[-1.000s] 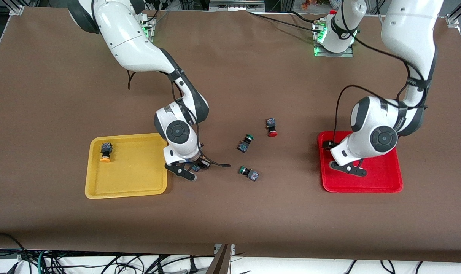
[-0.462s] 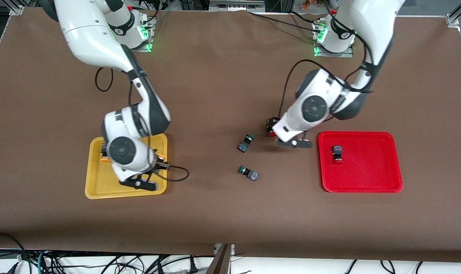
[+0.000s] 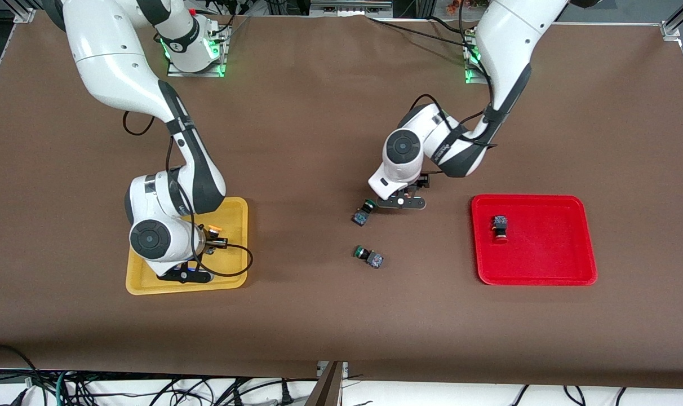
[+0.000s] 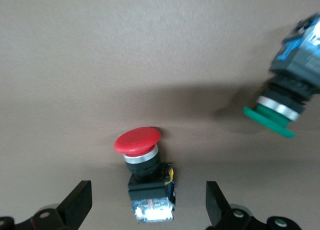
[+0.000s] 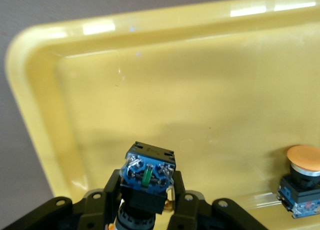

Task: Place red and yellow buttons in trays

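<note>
Over yellow tray: right end effector clamps a yellow button, terminals up, long axis roughly level.
Tray mate: second yellow button beside it.
Risk: released on its side, it could bounce.
Over surface: left end effector spread wide astride red button, cap pointing away.
Risk: green button close by could be nudged.
Red tray: holds one red.

Brown table, yellow tray; red tray, green switches

Right arm bent low at its end of the counter, right gripper fingers clamped on a load; left arm reaching mid-counter, left gripper fingers spread wide, pointing down.
</note>
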`<state>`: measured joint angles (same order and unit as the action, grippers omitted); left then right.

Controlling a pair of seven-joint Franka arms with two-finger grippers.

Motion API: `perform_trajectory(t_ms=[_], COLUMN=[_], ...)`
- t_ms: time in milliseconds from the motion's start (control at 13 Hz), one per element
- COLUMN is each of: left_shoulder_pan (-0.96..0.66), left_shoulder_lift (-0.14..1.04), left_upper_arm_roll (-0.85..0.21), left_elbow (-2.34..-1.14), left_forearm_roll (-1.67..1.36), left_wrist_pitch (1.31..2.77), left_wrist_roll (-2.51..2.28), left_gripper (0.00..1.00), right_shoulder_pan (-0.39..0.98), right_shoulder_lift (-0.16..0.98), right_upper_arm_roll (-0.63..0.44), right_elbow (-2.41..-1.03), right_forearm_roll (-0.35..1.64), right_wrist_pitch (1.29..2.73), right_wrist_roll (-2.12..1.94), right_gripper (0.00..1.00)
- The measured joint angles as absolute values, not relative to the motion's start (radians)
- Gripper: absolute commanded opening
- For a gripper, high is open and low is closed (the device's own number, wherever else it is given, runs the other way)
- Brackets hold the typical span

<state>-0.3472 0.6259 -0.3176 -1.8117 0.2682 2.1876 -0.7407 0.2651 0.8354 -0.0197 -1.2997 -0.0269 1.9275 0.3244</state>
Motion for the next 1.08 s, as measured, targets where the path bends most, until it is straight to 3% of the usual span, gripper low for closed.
perform_trajectory(t_ms=[77,154,308,538,769,1077], left_shoulder_pan=[-0.352,-0.353,-0.352,-0.351,-0.343,-0.275], left_shoulder_lift=[0.637,0.643,0.648,0.648,0.632,0.497], left_upper_arm_roll=[-0.318,-0.317,-0.315,-0.315,-0.314,-0.311], left_elbow=[-1.815,-1.818,-1.82,-1.82,-1.81,-1.745], left_forearm_roll=[0.283,0.29,0.294,0.294,0.294,0.296], left_wrist_pitch=[2.188,2.189,2.191,2.193,2.178,1.917], left_wrist_roll=[-0.748,-0.753,-0.758,-0.759,-0.762,-0.738], left_gripper=[1.0,0.91,0.47,0.17,0.15,0.16], right_shoulder_pan=[0.26,0.25,0.23,0.225,0.222,0.159], right_shoulder_lift=[0.84,0.845,0.847,0.819,0.763,0.687], right_upper_arm_roll=[-0.02,-0.02,-0.02,-0.02,-0.027,-0.039], right_elbow=[-1.313,-1.322,-1.322,-1.269,-1.178,-1.122], right_forearm_roll=[-0.027,-0.027,-0.027,-0.028,-0.03,-0.033], right_wrist_pitch=[1.943,1.958,1.971,1.898,1.659,1.476], right_wrist_roll=[0.322,0.317,0.299,0.27,0.171,0.032], right_gripper=[0.99,1.0,1.0,1.0,1.0,1.0])
